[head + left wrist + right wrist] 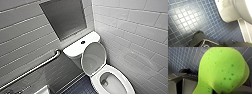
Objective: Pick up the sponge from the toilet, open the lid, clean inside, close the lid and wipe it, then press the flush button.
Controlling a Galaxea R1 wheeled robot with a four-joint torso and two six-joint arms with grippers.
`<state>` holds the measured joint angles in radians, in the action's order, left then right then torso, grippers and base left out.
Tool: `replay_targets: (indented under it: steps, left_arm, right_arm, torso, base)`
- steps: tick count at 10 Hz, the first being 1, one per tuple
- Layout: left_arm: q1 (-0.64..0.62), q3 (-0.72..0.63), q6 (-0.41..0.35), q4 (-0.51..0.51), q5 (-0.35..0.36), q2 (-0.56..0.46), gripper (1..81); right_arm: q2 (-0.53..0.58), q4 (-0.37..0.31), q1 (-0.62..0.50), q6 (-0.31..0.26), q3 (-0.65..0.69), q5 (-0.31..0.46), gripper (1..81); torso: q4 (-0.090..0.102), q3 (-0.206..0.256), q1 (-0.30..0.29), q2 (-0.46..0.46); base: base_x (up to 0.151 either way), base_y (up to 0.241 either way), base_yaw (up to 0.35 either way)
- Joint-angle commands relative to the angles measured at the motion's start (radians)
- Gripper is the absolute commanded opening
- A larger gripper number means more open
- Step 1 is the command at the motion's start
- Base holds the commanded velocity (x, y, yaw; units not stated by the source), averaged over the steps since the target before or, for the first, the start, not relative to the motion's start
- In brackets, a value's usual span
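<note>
We see lid [93,58] up against tank [79,46], toilet bowl [96,80] open; our right gripper [216,91] closed on sponge [223,69], above blue floor tiles [180,57].

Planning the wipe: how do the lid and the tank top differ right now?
The lid is oval and raised, greyish inner face showing; the tank top is a rounded rectangle lying flat. The tank top carries a dark flush button; the lid is plain. Both look smooth.

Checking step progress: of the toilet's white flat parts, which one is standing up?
The lid, tipped upright, greyish inner face showing. The seat and the tank top, with its flush button, lie flat.
</note>
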<state>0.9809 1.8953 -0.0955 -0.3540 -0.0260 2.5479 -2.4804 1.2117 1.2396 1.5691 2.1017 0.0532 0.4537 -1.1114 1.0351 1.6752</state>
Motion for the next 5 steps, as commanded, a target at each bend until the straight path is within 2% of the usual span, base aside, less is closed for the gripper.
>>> replay_targets:
  steps: [1, 3, 5]
  left_arm:
    - [-0.104, -0.048, 0.026, -0.051, -0.063, -0.063, 81.1]
    - [-0.150, -0.086, 0.066, -0.054, -0.061, -0.082, 81.1]
    - [-0.237, -0.178, 0.178, -0.059, -0.061, -0.145, 81.1]
  right_arm:
    - [-0.016, 0.000, 0.044, 0.005, 0.127, -0.213, 1.0]
    - [-0.033, -0.003, 0.082, 0.006, 0.229, -0.327, 1.0]
    - [-0.036, -0.009, 0.114, 0.006, 0.314, -0.412, 1.0]
  torso:
    - [0.000, 0.000, 0.000, 0.000]
    - [0.000, 0.000, 0.000, 0.000]
    - [0.000, 0.000, 0.000, 0.000]
  base:
    - [0.000, 0.000, 0.000]
    - [0.000, 0.000, 0.000]
    - [0.000, 0.000, 0.000]
